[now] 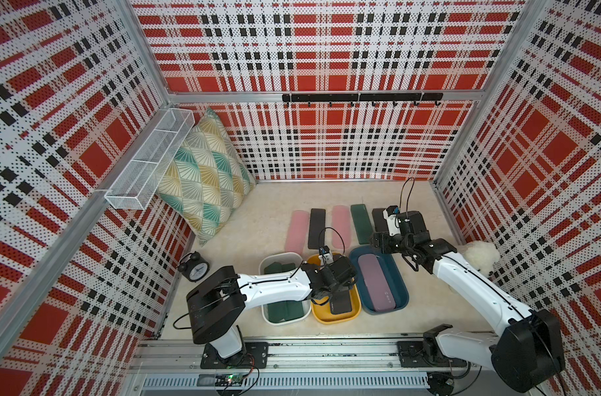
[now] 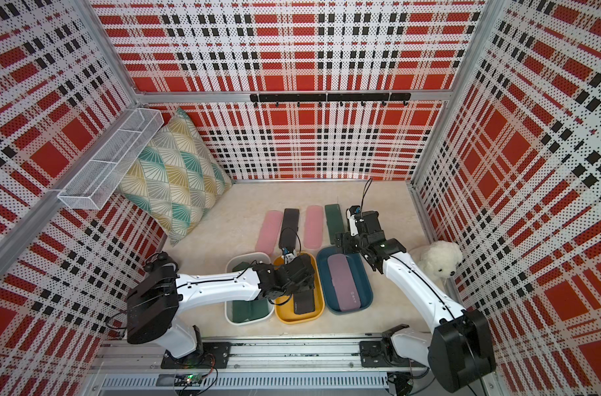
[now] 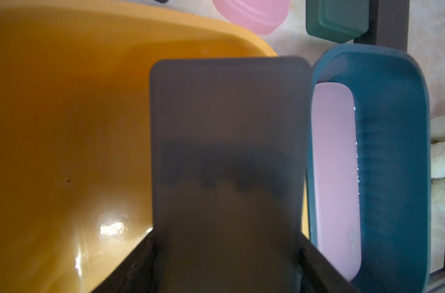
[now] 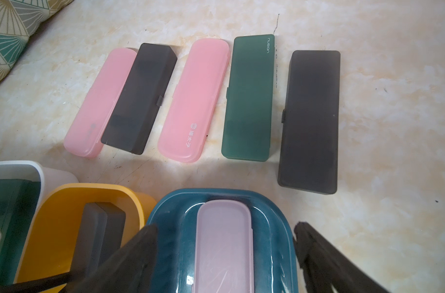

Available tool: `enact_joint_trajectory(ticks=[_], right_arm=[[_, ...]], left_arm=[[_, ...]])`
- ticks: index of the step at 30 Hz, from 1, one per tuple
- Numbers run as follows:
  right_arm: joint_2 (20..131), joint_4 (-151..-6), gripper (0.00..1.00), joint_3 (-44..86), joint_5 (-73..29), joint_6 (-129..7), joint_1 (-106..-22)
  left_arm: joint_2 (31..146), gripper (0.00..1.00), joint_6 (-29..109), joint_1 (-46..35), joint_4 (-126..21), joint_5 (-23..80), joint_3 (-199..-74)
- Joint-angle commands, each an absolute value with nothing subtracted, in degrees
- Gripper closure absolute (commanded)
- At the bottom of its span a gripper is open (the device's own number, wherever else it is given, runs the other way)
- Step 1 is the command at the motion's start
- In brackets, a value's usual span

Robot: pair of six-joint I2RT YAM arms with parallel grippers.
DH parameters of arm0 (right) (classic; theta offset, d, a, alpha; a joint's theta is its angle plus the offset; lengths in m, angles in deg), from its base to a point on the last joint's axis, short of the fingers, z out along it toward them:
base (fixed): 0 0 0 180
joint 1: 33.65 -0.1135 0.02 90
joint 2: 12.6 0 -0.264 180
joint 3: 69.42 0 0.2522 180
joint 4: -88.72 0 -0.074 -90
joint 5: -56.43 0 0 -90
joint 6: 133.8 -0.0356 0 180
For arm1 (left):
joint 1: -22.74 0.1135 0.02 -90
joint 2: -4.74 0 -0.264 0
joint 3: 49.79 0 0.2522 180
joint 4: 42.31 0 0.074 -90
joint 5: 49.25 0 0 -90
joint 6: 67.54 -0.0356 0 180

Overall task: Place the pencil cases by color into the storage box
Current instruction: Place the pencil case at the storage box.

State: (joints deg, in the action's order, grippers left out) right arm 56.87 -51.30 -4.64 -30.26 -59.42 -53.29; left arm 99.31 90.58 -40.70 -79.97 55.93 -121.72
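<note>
Black case (image 3: 229,152): tilted inside yellow tub (image 3: 51,126), long axis along tub length, pointing straight out from left fingers (image 3: 132,271), which clamp its width. Judged next: lower flat, release. Right fingers (image 4: 140,248) apart, empty, over blue tub (image 4: 170,210).

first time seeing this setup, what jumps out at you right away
Loud red, black and white plaid walls box in the table. Near its front edge three tubs stand side by side: a white tub with green cases, a yellow tub, and a blue tub with a pink case. The left claw grips a black case over the yellow one. Behind the tubs, five loose cases lie in a row.
</note>
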Motion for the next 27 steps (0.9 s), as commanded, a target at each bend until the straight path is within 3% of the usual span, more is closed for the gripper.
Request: enact_joint_trajectory(ticks=[1,27], right_arm=[[56.5,-52.7,0.10,-5.4,-29.5,-58.7,-52.6],[57.0,-53.7,0.10,-6.4,-28.4,-58.7,-52.0]], left_arm=[[100.7,0.67,90.7,-40.4,-78.7,55.5,-122.9],[106.0,0.54,88.8,-39.3,-78.6,54.1,-125.9]])
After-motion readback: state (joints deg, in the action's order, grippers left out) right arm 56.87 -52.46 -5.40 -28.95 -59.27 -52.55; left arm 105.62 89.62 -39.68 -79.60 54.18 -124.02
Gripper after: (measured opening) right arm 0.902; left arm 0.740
